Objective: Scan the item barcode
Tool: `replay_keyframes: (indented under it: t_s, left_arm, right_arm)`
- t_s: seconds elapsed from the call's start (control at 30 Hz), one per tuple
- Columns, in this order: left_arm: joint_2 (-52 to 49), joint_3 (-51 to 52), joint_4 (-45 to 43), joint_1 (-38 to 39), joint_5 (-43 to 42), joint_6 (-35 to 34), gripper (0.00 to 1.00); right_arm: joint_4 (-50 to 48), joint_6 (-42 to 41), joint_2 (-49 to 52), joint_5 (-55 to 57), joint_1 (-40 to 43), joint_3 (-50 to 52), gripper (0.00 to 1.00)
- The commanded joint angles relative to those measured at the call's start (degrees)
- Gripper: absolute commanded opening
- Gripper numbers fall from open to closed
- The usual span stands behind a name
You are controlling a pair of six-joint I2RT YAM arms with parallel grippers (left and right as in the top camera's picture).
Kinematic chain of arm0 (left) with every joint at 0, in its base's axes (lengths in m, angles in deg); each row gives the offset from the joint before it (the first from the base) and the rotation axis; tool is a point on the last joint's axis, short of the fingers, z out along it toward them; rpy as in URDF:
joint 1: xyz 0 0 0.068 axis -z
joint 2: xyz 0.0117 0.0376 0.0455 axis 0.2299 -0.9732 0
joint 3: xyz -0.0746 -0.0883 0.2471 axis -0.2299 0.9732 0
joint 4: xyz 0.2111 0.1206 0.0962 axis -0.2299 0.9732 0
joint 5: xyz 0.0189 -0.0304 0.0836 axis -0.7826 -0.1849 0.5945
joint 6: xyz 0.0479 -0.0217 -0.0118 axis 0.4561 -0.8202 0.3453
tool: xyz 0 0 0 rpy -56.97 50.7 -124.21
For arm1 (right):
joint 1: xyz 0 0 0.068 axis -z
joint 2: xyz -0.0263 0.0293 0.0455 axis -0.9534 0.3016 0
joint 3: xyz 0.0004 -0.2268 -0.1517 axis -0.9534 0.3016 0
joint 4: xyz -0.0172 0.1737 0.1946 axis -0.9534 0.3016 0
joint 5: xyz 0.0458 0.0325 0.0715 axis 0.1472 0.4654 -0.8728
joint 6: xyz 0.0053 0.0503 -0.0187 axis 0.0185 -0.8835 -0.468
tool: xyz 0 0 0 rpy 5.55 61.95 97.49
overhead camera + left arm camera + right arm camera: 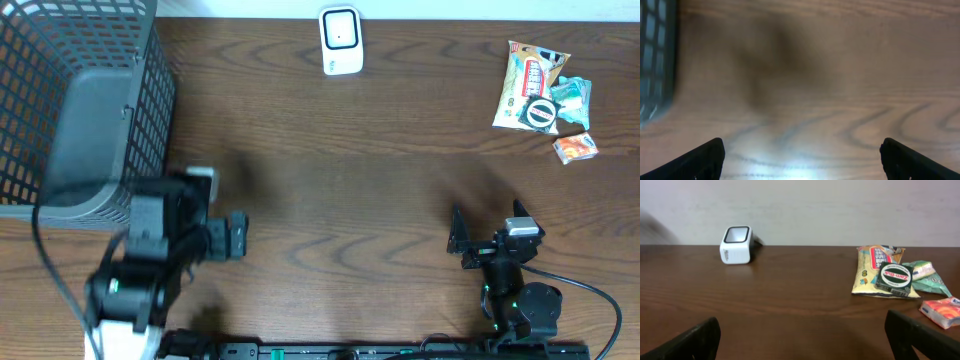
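White scanner (340, 41) clear; mesh basket (100, 40) partly off-frame

The left hand (232, 236) is blurred, over bare worktop (330, 200). A grey wire basket (60, 100) stands just to its left and reaches farther ahead. The right hand (487, 218) points away from the base, its fingers spread with nothing between them. A white scanner (340, 40) sits far ahead of both hands, between their lines. Ahead of the right hand, slightly to its right, lie snack packets (535, 85), with an orange packet (575, 148) nearest the hand.
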Motion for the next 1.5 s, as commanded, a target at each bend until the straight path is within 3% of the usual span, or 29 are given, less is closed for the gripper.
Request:
replay_keyframes:
  t_s: [0.0,0.2,0.37,0.83,1.47]
  left_arm:
    - [9.6,4.9,1.0,-1.9,-1.7,1.3,0.98]
    - [25.9,6.1,3.8,-4.6,-1.7,1.5,0.98]
    - [34.4,6.1,3.8,-5.4,-1.7,6.5,0.98]
    - [39.3,12.6,2.8,-5.4,-4.3,6.5,0.97]
    - [45.3,32.3,-30.0,-5.4,-9.1,6.5,0.98]
  right_arm:
    - [0.3,0.8,-0.4,-0.1,-0.4,0.0,0.99]
    - [0.3,0.8,-0.4,-0.1,-0.4,0.0,0.99]
    - [0.3,0.8,-0.4,-0.1,-0.4,0.0,0.99]
    - [0.3,0.8,-0.4,-0.1,-0.4,0.0,0.99]
    - [0.3,0.8,-0.4,-0.1,-0.4,0.0,0.99]
